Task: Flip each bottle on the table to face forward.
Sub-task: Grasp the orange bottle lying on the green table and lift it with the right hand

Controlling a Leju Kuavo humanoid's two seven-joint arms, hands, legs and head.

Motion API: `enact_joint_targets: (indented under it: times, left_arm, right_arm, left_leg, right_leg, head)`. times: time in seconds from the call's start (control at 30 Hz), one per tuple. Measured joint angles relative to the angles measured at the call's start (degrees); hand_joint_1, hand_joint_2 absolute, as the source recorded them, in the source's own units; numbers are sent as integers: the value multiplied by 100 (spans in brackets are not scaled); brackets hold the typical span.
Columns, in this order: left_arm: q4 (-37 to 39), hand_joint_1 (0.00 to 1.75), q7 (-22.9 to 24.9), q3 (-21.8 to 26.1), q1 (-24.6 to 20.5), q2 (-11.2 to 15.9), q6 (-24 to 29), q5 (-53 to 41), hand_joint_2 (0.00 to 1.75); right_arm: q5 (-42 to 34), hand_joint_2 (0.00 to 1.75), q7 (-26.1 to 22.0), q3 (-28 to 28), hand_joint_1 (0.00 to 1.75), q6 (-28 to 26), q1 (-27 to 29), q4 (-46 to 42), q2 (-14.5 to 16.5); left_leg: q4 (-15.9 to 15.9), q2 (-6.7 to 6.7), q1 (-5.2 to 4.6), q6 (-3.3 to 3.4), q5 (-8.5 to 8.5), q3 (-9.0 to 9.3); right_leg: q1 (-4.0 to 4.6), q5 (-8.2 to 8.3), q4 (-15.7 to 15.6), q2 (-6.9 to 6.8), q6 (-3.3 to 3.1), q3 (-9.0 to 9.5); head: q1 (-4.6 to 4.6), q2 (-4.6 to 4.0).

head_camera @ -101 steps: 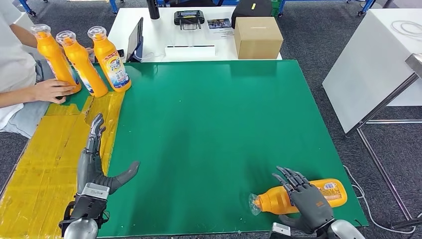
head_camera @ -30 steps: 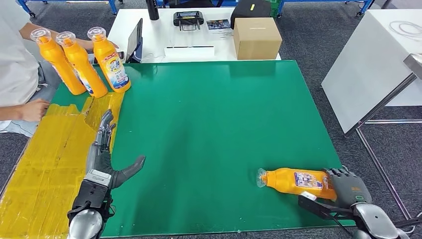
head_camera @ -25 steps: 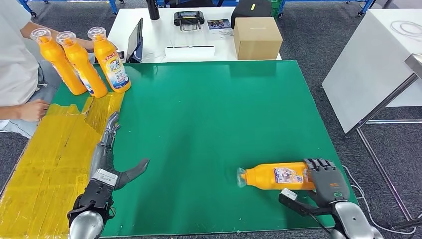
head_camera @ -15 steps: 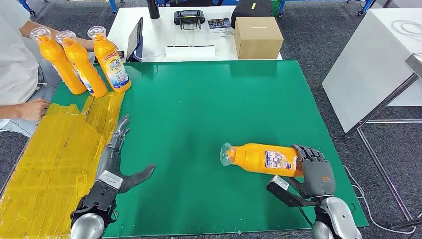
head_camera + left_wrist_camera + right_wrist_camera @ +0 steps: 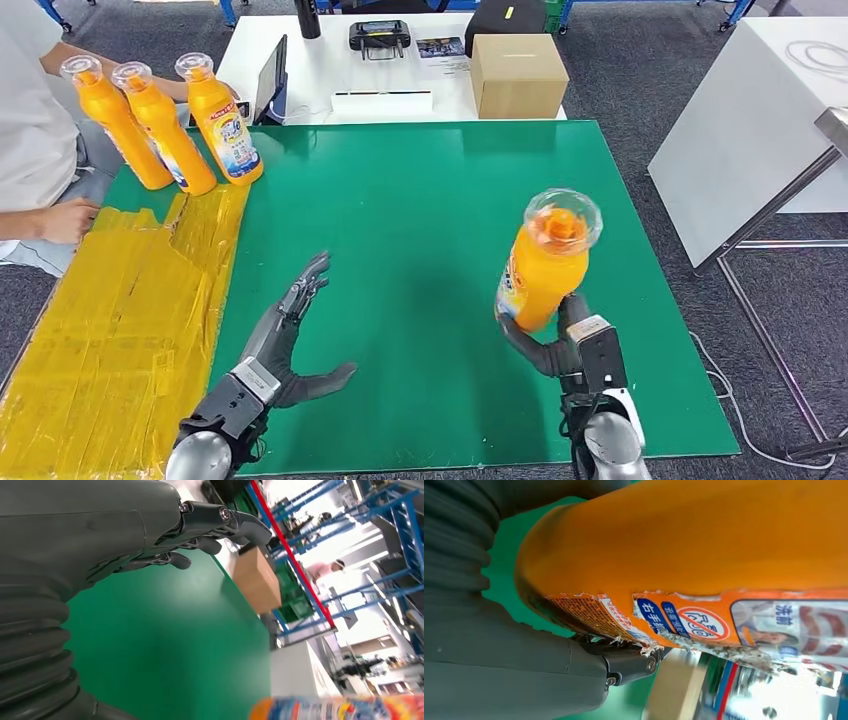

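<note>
Right hand [image 5: 563, 345] grasps the orange bottle [image 5: 545, 262] low on its body, fingers wrapped around the base end; bottle is lifted off the green table [image 5: 420, 200], near upright with clear cap toward the camera, sitting at about 4 o'clock of the table centre. Right wrist view shows the torn label [image 5: 704, 625] close up, turned partly to the side, so the label likely isn't facing forward yet. Holding at the base looks chosen to leave the upper body free for a handoff or regrasp. Left hand [image 5: 285, 345] holds nothing, fingers spread and extended, thumb out, palm angled toward the bottle, at roughly 7 o'clock of the table centre; left wrist view shows its fingers [image 5: 210, 522] splayed over the green surface with the bottle's label at the picture edge. Judgement: left hand is posed to receive or steady the bottle while it gets rotated. Three orange bottles [image 5: 160, 120] stand upright in a row at the table's 10 o'clock corner, next to the yellow taped area [image 5: 100, 320]; one shows its label forward, other two labels hard to read. A person's hand [image 5: 65, 220] rests at the 9 o'clock edge, apart from the bottles. Risk: base-only grip on a tall bottle could let it tip.
</note>
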Motion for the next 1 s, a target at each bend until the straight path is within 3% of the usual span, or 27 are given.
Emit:
enact_joint_targets:
  times: [0.23, 0.47, 0.67, 1.0]
  left_arm:
    - [178, 0, -13, -189, -170, 53, -96, 213, 175]
    - [375, 0, -14, -425, -425, 69, -147, 488, 175]
    - [533, 0, -16, -578, -618, 74, -130, 614, 175]
    - [734, 0, -16, -625, -732, 82, 132, 658, 175]
  right_arm:
    - [-622, 175, 49, 325, 175, 555, -283, 430, 286]
    - [-1247, 175, 259, 1100, 175, 1044, -722, 1322, 618]
    - [-1261, 175, 289, 1921, 175, 1066, -1076, 2060, 793]
    - [-972, 175, 252, 2682, 175, 818, -1345, 2644, 804]
  left_leg:
    - [0, 0, -1, 0, 0, -5]
    - [0, 1, 3, -2, 3, -4]
    - [0, 0, 4, -3, 3, -5]
    - [0, 0, 2, -3, 3, -7]
  right_leg:
    - [-1, 0, 1, 0, 0, -2]
    - [3, 0, 3, 0, 0, -3]
    - [3, 0, 3, 0, -1, -5]
    - [1, 0, 3, 0, 0, -8]
  head:
    - [2, 0]
    - [2, 0]
    - [2, 0]
    - [2, 0]
